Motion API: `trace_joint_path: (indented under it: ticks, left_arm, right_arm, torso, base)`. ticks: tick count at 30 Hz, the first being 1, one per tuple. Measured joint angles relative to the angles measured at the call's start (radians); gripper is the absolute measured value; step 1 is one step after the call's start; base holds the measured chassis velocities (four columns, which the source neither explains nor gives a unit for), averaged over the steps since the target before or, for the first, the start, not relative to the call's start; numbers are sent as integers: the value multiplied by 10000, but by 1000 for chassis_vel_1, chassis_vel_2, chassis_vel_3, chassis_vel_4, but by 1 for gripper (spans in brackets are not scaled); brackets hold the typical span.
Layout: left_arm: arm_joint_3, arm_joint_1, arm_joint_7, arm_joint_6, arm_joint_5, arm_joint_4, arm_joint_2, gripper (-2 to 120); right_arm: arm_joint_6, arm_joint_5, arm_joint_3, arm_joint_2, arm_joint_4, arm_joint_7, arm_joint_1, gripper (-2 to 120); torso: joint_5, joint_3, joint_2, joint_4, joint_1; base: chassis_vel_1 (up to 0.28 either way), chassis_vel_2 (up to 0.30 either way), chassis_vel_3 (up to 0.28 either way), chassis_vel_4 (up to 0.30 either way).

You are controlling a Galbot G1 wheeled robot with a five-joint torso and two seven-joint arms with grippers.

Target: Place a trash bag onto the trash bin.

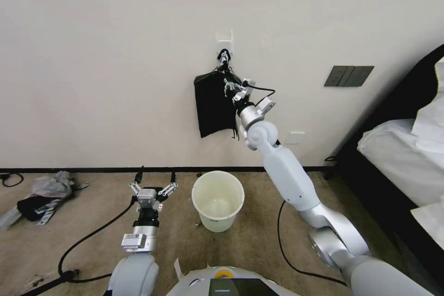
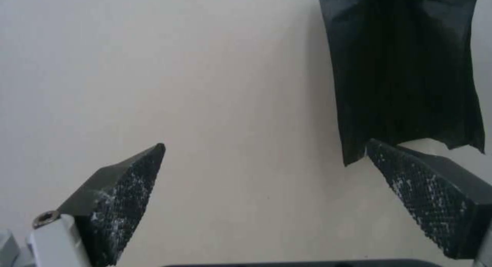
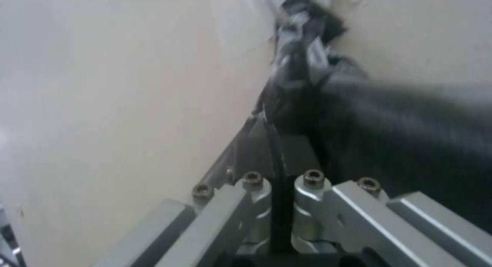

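Observation:
A flat bundle of black bags (image 1: pixel 213 106) hangs from a white hook (image 1: pixel 225 41) on the wall, pinched to a point on top. My right gripper (image 1: pixel 230 87) is raised against the bundle's upper edge. In the right wrist view its fingers (image 3: pixel 256 151) are shut on a thin black sheet, the trash bag (image 3: pixel 279 117), just below the pinched top. The cream-white trash bin (image 1: pixel 217 222) stands upright on the carpet beneath, with nothing in it. My left gripper (image 1: pixel 153 188) hovers low beside the bin, open, its pads (image 2: pixel 123 197) facing the wall and the bundle's lower end (image 2: pixel 405 67).
A bed with white bedding (image 1: pixel 402 148) fills the right side. Bags and clutter (image 1: pixel 41 194) lie on the floor at the left. Black cables (image 1: pixel 88 240) run across the carpet. A dark switch plate (image 1: pixel 348 76) and a white outlet (image 1: pixel 294 138) sit on the wall.

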Motion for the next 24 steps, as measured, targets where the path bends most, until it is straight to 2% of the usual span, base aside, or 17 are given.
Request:
trace_joint_path:
  ticks: [11,24]
  left_arm:
    - [29,-33,0,9,-23,57,41,100]
    - [164,-204,-3,33,-71,161,109,100]
  right_arm:
    - [10,-1048,-256,-626,1270,-59,-1597,0]
    - [121,-2206,-57,-1753,2804,-251,-3655,0]
  torso:
    - [1,0,1,-2,1]
    - [0,0,1,-1,0]
  base:
    - [0,0,0,0]
    - [0,0,0,0]
